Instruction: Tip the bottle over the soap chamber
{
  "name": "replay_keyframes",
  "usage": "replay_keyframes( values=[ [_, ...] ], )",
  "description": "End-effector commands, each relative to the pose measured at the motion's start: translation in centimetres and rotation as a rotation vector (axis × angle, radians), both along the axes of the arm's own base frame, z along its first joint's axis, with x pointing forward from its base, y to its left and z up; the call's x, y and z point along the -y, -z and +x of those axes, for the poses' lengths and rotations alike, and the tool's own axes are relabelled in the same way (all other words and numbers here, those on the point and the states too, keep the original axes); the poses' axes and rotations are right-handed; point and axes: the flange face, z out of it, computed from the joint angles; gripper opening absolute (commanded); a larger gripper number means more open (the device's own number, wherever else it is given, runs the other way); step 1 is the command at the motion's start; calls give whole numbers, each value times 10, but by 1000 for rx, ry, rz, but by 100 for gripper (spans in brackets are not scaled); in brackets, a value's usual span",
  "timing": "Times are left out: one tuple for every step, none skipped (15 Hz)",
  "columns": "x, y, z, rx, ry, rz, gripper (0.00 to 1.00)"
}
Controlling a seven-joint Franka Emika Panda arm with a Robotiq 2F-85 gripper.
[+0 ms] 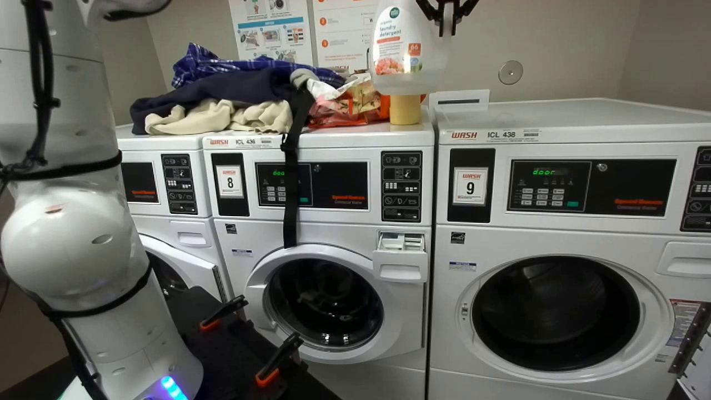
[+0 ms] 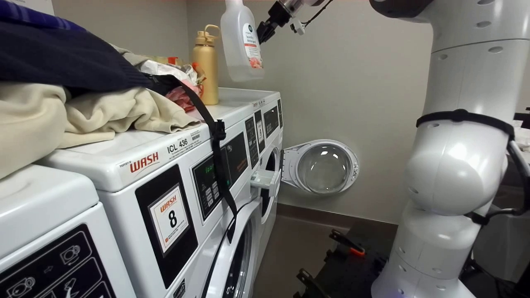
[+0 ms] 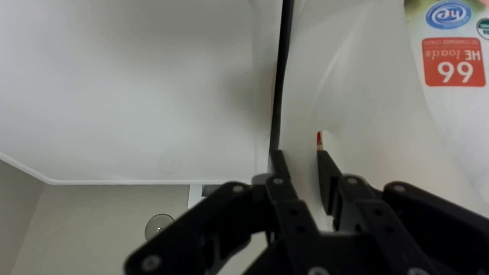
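I'm holding the bottle [image 1: 406, 58] at upper middle in an exterior view, its long axis standing nearly upright, left of the hand [image 1: 447, 31] clamping its handle [image 3: 298, 152], well above the pulled-out soap chamber [image 1: 401, 263].

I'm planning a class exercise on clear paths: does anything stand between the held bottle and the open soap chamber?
No object visibly does. The gripper holds the bottle higher than the soap chamber; the tan flask stands on the washer top, behind the bottle.
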Motion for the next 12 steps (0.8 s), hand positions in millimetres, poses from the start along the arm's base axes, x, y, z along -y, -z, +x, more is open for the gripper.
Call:
replay_keyframes(
  values=[
    [-7, -5, 7, 19, -41, 12, 6],
    [-9, 1, 9, 13, -54, 9, 6],
    [-11, 7, 11, 5, -62, 6, 6],
    [-12, 11, 12, 5, -70, -1, 6],
    [-12, 16, 13, 5, -75, -4, 6],
    [-11, 20, 13, 8, -80, -8, 6],
    [-11, 24, 13, 14, -80, -6, 6],
    [-11, 28, 11, 21, -86, -7, 6],
    [-10, 33, 10, 27, -87, -7, 6],
    [-8, 37, 9, 39, -86, -8, 6],
    [-6, 43, 8, 52, -85, -3, 6],
    [-5, 48, 8, 65, -83, 0, 6]
  ],
)
